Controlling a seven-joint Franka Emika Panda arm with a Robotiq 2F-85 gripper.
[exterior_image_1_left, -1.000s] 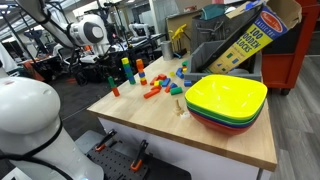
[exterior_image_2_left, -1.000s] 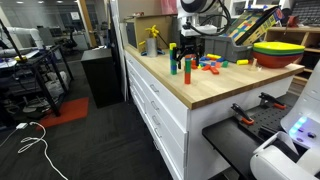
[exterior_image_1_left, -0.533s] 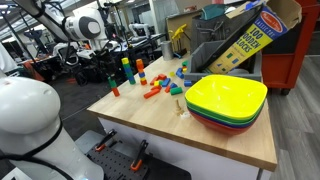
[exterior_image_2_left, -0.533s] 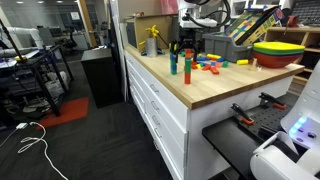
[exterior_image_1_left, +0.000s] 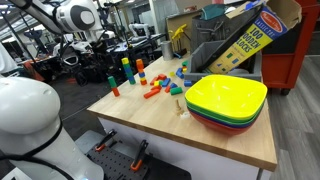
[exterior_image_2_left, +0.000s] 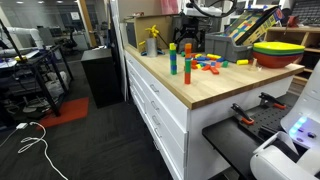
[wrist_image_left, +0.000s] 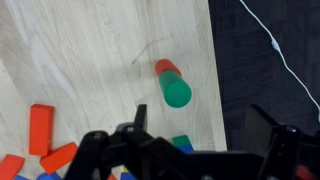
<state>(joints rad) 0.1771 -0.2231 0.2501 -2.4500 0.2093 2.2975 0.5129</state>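
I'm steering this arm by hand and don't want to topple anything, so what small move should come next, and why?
Probably slide the gripper sideways at this height toward the loose red block. In the wrist view the jaws are open and empty above the green cylinder, which stands on the red cylinder close to the table edge, so a low pass could knock it.

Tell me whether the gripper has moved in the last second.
Yes. In an exterior view the gripper has risen, open, farther above the green-and-red block stack standing on the wooden table.
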